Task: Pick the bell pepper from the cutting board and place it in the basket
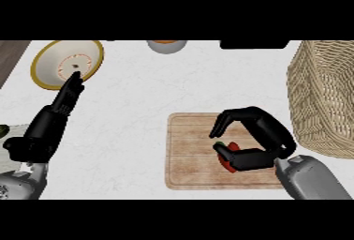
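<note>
Lower right on the cutting board (190, 154), your right hand (257, 140) is curling above the bell pepper (228, 158), basket (321, 93) lying just rightward.

Red bell pepper (226, 162) on wooden cutting board (190, 154); wicker basket (321, 93) right.

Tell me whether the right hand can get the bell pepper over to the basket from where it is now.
Probably yes. The right hand is curled over the bell pepper on the cutting board, and the basket stands just to its right with nothing between.
</note>
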Controlling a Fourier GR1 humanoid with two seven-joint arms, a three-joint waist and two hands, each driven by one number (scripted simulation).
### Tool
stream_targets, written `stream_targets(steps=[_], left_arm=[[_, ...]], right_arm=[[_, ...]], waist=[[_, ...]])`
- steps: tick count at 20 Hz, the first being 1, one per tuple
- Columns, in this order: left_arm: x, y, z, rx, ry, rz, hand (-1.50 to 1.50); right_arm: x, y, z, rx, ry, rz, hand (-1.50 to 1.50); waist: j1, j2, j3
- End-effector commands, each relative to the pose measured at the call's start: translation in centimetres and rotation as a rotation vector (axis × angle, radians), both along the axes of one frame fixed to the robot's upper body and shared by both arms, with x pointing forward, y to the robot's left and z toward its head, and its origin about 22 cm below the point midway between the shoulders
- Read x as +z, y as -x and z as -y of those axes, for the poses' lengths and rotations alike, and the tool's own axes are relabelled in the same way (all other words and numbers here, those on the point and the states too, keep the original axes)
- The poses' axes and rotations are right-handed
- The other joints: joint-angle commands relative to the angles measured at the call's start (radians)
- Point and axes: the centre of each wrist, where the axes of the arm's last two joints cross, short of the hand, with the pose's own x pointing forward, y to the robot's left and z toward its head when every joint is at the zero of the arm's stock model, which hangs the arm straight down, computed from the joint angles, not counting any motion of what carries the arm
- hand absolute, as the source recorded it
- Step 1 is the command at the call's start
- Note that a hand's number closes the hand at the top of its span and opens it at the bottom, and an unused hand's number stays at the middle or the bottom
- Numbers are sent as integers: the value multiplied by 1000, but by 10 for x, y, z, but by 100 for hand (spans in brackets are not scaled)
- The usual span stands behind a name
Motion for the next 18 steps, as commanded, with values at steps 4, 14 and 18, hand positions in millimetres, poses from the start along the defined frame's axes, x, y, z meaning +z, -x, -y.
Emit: stream_targets(steps=[4,14,18], left_arm=[[-7,-6,2,-113,58,-28,0],[-21,-8,0,-85,58,-39,0],[-12,-10,-12,-83,40,-48,0]], right_arm=[[-49,50,-53,-19,170,217,-150],[62,40,-7,-461,657,501,-150],[81,51,-1,-352,1032,461,-150]], waist=[[-3,-8,-1],[-37,-20,-6],[-27,-21,-7]])
